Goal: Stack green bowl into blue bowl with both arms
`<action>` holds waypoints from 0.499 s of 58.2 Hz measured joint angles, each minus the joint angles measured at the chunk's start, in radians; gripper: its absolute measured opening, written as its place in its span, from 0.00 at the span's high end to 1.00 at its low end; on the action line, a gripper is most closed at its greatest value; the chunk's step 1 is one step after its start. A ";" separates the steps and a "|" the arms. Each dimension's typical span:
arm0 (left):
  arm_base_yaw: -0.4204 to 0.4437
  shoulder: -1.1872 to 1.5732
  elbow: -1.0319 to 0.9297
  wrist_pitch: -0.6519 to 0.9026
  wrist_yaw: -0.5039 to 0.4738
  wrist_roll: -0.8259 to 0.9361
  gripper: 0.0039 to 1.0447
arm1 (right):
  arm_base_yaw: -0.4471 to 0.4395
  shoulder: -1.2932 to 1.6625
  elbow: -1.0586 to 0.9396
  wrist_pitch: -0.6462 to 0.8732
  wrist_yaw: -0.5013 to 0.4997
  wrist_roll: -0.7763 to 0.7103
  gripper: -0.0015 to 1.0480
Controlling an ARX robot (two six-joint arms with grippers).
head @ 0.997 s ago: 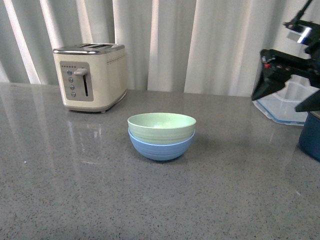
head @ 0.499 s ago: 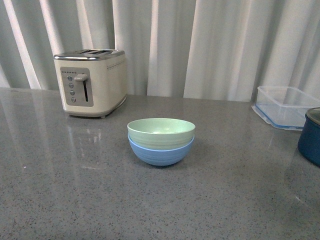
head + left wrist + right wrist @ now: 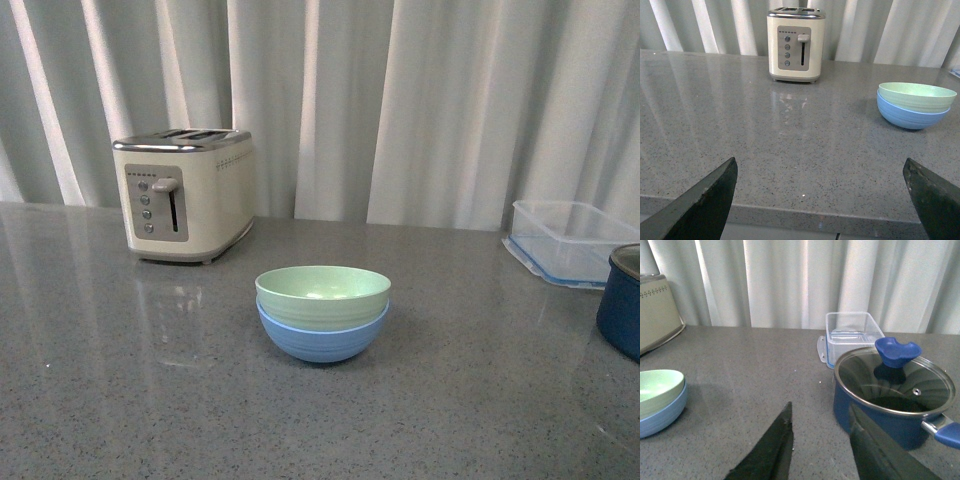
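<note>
the grey speckled table [image 3: 120, 400] fills the lower part of every view, with pale curtains [image 3: 400, 100] hanging behind its far edge. near the far left part of the table stands a cream toaster [image 3: 185, 195] with a chrome top, upright, its lever and buttons facing the front. toward the right edge sits a dark navy pot [image 3: 892, 402] with a glass lid and a blue knob; in the front view only its left side shows at the right border. just behind the pot, close to the far edge, rests a clear plastic container [image 3: 570, 240].

around the middle of the table the green bowl [image 3: 322, 296] sits nested upright inside the blue bowl [image 3: 322, 338], the green rim standing a little above the blue rim. the pair rests well apart from the toaster and from the pot.

neither arm appears in the front view. the left gripper [image 3: 822, 200] shows in its wrist view as two dark fingers [image 3: 705, 207] spread wide apart, hanging near the table's front edge, far from the bowls and holding nothing. the right gripper [image 3: 820, 447] shows two dark fingers [image 3: 772, 447] with a clear gap between them, nothing held, hovering over the table between the stacked bowls and the pot.
</note>
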 joint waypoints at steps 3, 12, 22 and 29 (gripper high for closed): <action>0.000 0.000 0.000 0.000 0.000 0.000 0.06 | 0.000 -0.022 -0.027 -0.004 0.000 -0.002 0.89; 0.000 0.000 0.000 0.000 0.000 0.000 0.06 | 0.000 -0.108 -0.088 -0.026 0.000 -0.005 0.99; 0.000 0.000 0.000 0.000 0.000 0.000 0.06 | 0.000 -0.198 -0.137 -0.071 0.000 -0.005 0.99; 0.000 0.000 0.000 0.000 0.000 0.000 0.06 | 0.000 -0.278 -0.167 -0.121 0.000 -0.005 0.99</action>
